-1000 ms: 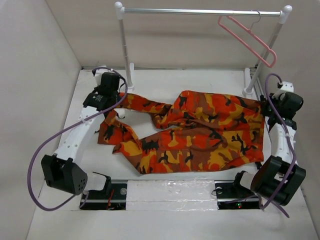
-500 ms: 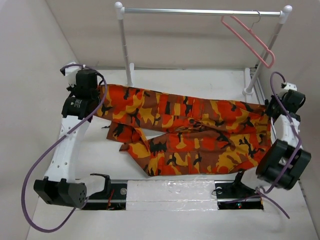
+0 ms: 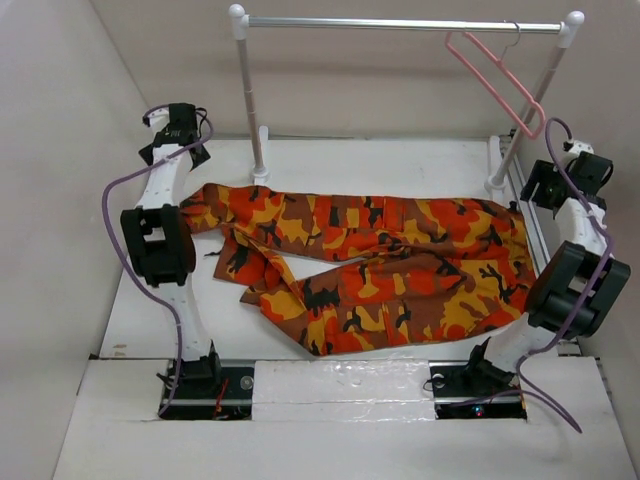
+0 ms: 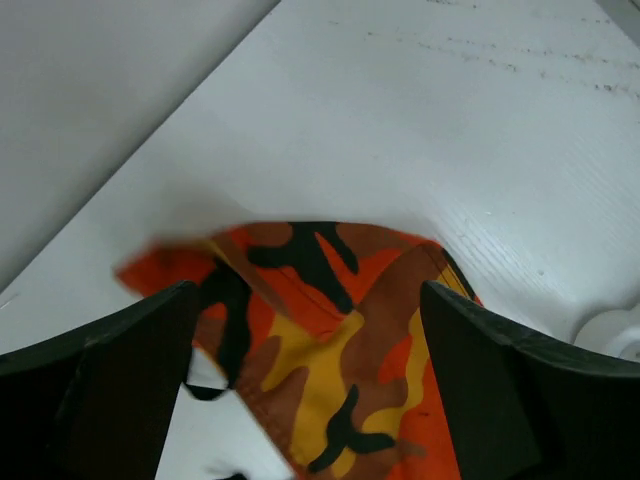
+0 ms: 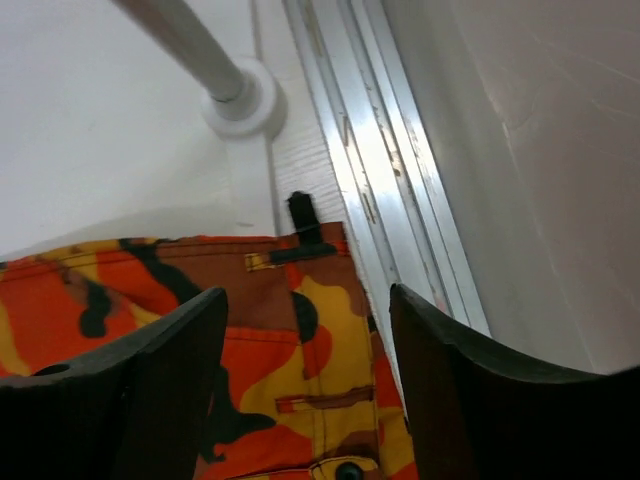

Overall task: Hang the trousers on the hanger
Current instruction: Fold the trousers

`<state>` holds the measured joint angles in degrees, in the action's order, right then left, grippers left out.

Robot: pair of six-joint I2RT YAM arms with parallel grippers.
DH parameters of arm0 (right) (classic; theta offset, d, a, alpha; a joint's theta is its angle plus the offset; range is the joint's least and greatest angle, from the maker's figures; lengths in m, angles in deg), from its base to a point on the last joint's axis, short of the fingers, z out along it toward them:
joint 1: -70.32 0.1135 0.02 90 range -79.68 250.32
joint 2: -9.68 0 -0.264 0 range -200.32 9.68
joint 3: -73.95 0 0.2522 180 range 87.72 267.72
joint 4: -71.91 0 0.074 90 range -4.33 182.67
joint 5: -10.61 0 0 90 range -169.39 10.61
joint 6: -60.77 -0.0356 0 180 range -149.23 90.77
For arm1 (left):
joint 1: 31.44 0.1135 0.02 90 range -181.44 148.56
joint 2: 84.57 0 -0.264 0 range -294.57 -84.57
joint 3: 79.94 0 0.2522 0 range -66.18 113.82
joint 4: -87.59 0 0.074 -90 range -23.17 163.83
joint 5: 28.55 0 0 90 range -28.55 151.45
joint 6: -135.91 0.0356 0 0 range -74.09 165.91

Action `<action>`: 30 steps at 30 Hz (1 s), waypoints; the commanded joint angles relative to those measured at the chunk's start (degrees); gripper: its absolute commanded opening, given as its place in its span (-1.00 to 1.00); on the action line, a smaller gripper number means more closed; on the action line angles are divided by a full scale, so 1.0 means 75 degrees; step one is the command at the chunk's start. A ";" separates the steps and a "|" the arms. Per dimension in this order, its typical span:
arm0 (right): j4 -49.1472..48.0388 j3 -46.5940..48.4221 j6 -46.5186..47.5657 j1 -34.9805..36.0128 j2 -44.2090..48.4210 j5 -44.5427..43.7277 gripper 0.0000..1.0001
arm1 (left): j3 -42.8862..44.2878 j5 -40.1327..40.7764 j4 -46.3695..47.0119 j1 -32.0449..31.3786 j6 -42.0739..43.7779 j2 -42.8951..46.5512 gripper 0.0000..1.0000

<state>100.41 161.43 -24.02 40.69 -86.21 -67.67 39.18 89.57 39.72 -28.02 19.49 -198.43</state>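
Pale walls (image 3: 60,120) box in a white desk (image 3: 400,165). A white-posted rack (image 3: 243,90) stands along its far side, and the hanger (image 3: 497,78) is hooked on the rack's silver rail at the right end, well apart from the cloth. The trousers (image 3: 380,260) lie spread lengthwise on the desk, waistband at the right and both legs running left, the nearer leg rumpled. My left gripper (image 4: 308,310) hovers over the far leg's hem, fingers spread and holding nothing. My right gripper (image 5: 305,300) hovers over the waistband corner near the rack's foot (image 5: 240,95), also spread and empty. I judge the laying-out not done yet, so the trousers come next and the hanger later. After letting go I should lift straight up so no finger snags the hem or the belt loop (image 5: 300,215). I should later take the hanger by its bar rather than its hook, and line the legs up before draping them.
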 commanded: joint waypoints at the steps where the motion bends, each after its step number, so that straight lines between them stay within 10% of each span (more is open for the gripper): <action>1: -0.0090 -0.0216 0.0079 0.0211 0.0890 0.0967 0.44 | 0.1046 -0.0150 -0.0856 -0.0011 0.0053 0.0226 0.81; 4: -0.0162 -0.1059 0.0195 0.0924 0.1967 0.1179 0.39 | 0.0041 -0.0386 -0.0376 -0.0138 0.0193 0.1208 0.83; 6: -0.0161 -0.1543 0.0429 0.1794 0.2904 0.1050 0.00 | -0.1392 -0.0538 0.0013 -0.0397 0.0311 0.1811 0.47; 8: -0.0231 -0.2346 0.0535 0.2923 0.3537 0.0933 -1.00 | -0.2523 -0.1375 0.0234 -0.0748 0.0241 0.2862 -0.32; 11: -0.0406 -0.3366 0.0746 0.4099 0.4511 0.1142 -1.00 | -0.4481 -0.2385 0.0399 -0.1170 0.0030 0.3778 -0.59; 13: -0.0140 -0.3687 0.0886 0.5096 0.4863 0.1260 -0.97 | -0.5315 -0.2705 0.0388 -0.1241 -0.0215 0.4037 -0.37; 17: 0.0248 -0.4039 0.1086 0.6316 0.5192 0.0980 -0.29 | -0.6043 -0.3432 0.0902 -0.1241 -0.0671 0.4248 0.47; 19: 0.0470 -0.4074 0.1308 0.6562 0.5204 0.1317 -0.11 | -0.6208 -0.3678 0.1487 -0.1241 -0.0802 0.4307 0.51; 30: 0.1374 -0.4016 0.1321 0.7009 0.6059 0.0769 -0.08 | -0.6301 -0.3996 0.2133 -0.1241 -0.1376 0.2994 -0.25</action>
<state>109.77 130.63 -14.12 92.86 -43.13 -60.19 -7.20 59.93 53.89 -37.46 10.88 -176.64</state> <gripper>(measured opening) 0.458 0.392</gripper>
